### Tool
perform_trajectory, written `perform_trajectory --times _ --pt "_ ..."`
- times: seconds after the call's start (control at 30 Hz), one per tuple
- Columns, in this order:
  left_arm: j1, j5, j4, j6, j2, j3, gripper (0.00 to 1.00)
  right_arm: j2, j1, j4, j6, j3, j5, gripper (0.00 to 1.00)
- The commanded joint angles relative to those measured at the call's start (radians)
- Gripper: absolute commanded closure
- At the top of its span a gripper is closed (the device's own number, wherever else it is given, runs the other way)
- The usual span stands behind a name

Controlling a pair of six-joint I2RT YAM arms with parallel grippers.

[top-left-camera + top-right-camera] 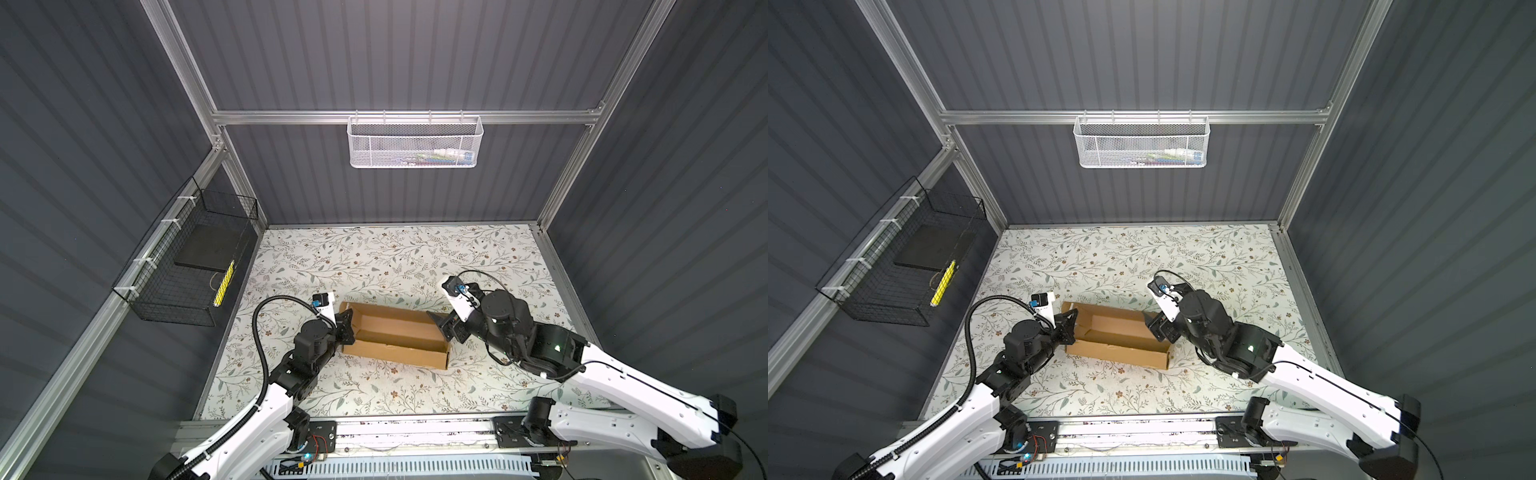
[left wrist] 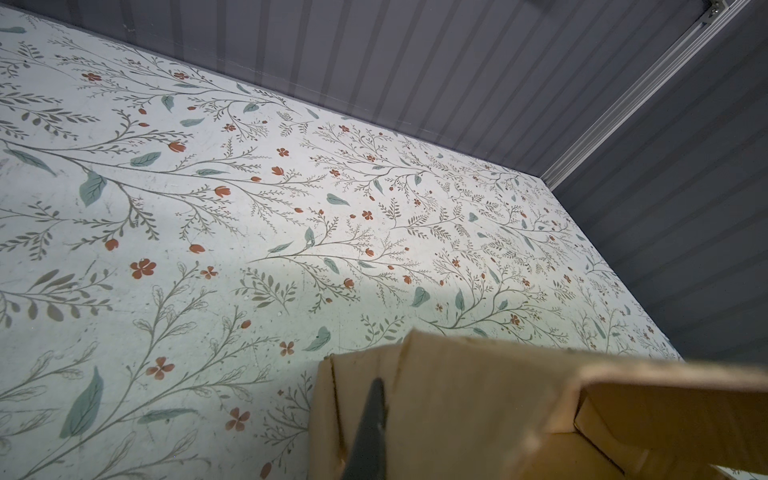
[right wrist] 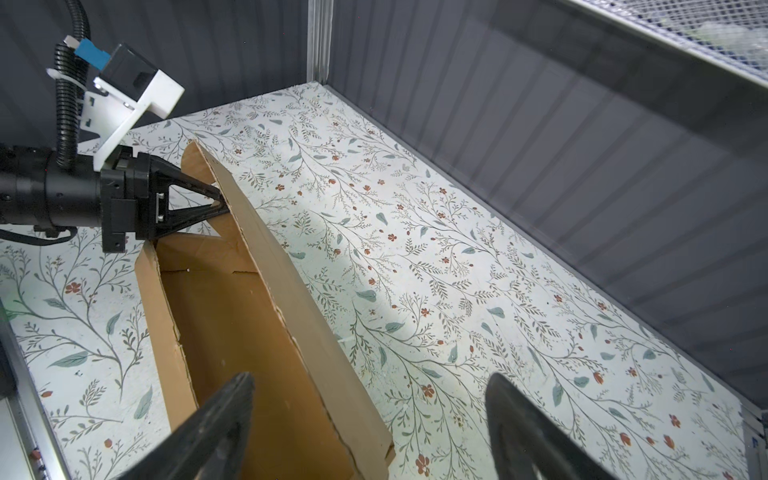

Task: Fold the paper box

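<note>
The paper box (image 1: 395, 330) (image 1: 1119, 334) is a brown cardboard mailer lying open-topped on the floral table, with its long walls standing. My left gripper (image 1: 347, 328) (image 1: 1068, 326) is shut on the box's left end. The right wrist view shows the left gripper's jaws (image 3: 218, 203) pinching the end of the far wall. In the left wrist view one dark finger (image 2: 370, 428) lies against the cardboard (image 2: 478, 395). My right gripper (image 1: 442, 326) (image 1: 1158, 326) is open at the box's right end. There its jaws straddle the far wall (image 3: 291, 332), one finger (image 3: 224, 415) over the box's inside and the other (image 3: 515, 419) over the table.
A white mesh basket (image 1: 413, 143) hangs on the back rail. A black wire basket (image 1: 191, 266) holding a dark slab and a yellow item hangs on the left wall. Grey ribbed walls enclose the floral table (image 1: 374, 257); a metal rail (image 1: 415, 428) runs along its front.
</note>
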Motion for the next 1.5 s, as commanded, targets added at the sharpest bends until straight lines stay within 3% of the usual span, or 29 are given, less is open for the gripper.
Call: perform_trajectory --times 0.0,0.37,0.67,1.47 --pt "-0.005 -0.003 -0.087 0.01 -0.001 -0.028 1.0 0.065 -0.011 -0.084 -0.085 0.101 -0.148 0.13" --pt "-0.005 -0.009 -0.094 0.041 -0.003 -0.025 1.0 0.311 -0.031 -0.179 -0.187 0.286 -0.318 0.12" --pt "-0.005 -0.007 -0.089 0.06 -0.005 -0.027 1.0 0.435 -0.04 -0.188 -0.221 0.35 -0.37 0.13" --pt "-0.005 -0.029 -0.156 0.079 -0.108 -0.048 1.0 0.51 -0.001 -0.189 -0.167 0.316 -0.446 0.19"
